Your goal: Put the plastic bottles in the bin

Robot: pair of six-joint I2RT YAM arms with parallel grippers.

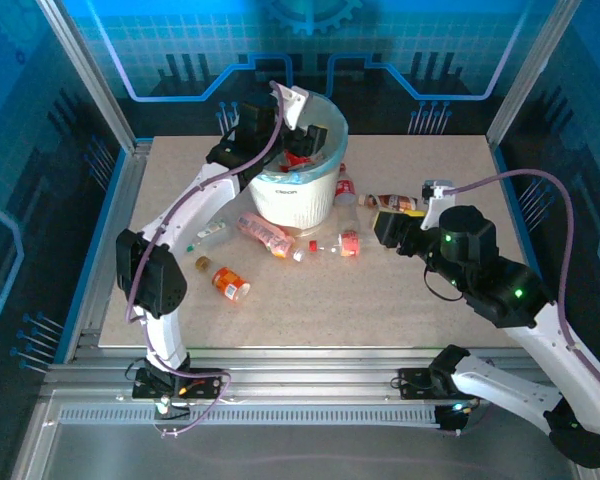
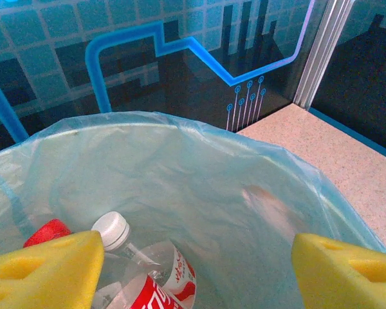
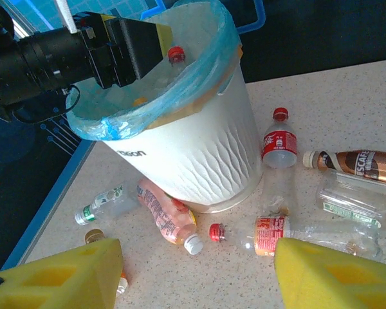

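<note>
1. White bin (image 1: pixel 295 195) stands on the bench (image 1: pixel 430 300), with plastic bottles (image 1: pixel 265 233) scattered just beside it. The left jaws hang over its mouth, and the right jaws are near a brown bottle (image 1: pixel 393 201).
2. Left jaws are spread wide and empty above the teal liner (image 2: pixel 180 167). A red-labelled bottle (image 2: pixel 145 273) lies inside.
3. Right jaws are parted, holding nothing, over a clear bottle (image 3: pixel 289 233) on the bench.

Take the bin (image 1: pixel 295 195) as your mark. Inside it lie bottles (image 2: pixel 148 283). Over its far left rim hangs the left gripper (image 2: pixel 196 254). On the table (image 1: pixel 430 300), more bottles (image 1: pixel 265 235) lie just before the bin and to its right. The right gripper (image 1: pixel 382 228) sits beyond those, further right.
</note>
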